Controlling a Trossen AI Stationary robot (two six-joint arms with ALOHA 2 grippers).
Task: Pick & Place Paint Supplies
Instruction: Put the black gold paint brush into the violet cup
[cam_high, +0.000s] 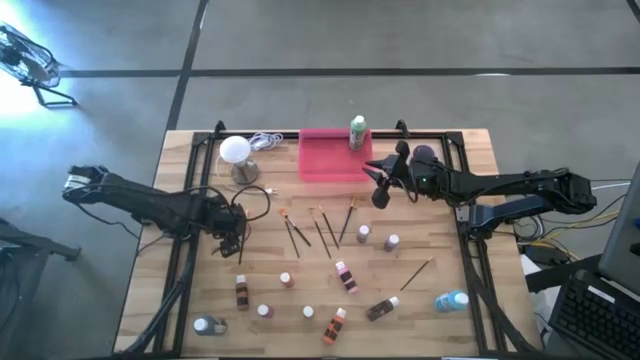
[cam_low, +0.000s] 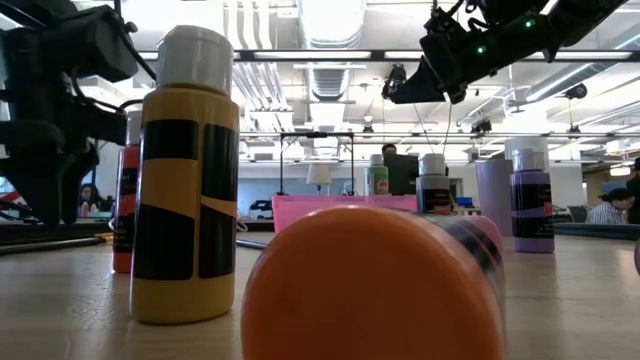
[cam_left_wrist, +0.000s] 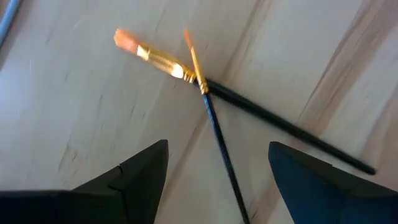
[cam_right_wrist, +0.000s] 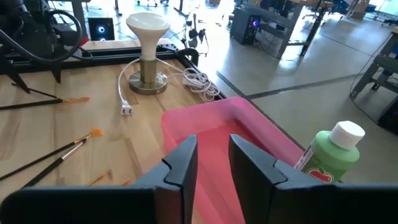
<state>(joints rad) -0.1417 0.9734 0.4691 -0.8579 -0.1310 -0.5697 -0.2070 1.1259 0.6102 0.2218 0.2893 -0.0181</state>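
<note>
Two thin dark-handled paintbrushes (cam_left_wrist: 214, 121) with orange bristles lie crossed on the wooden table. My left gripper (cam_left_wrist: 217, 149) hangs open over them, one finger on either side, touching neither. In the high view it is at the table's left (cam_high: 232, 243), beside several brushes (cam_high: 293, 230). My right gripper (cam_right_wrist: 212, 140) hovers over the right edge of the pink tray (cam_right_wrist: 205, 118), its fingers a little apart with nothing between them. A green bottle (cam_right_wrist: 329, 158) stands upright in the tray's far right corner (cam_high: 357, 132).
Small white-capped bottles (cam_high: 345, 275) lie and stand over the table's near half, with a blue bottle (cam_high: 452, 300) at the near right and a loose brush (cam_high: 415, 272). A white globe lamp (cam_high: 236, 150) with its cord stands at the far left beside the tray.
</note>
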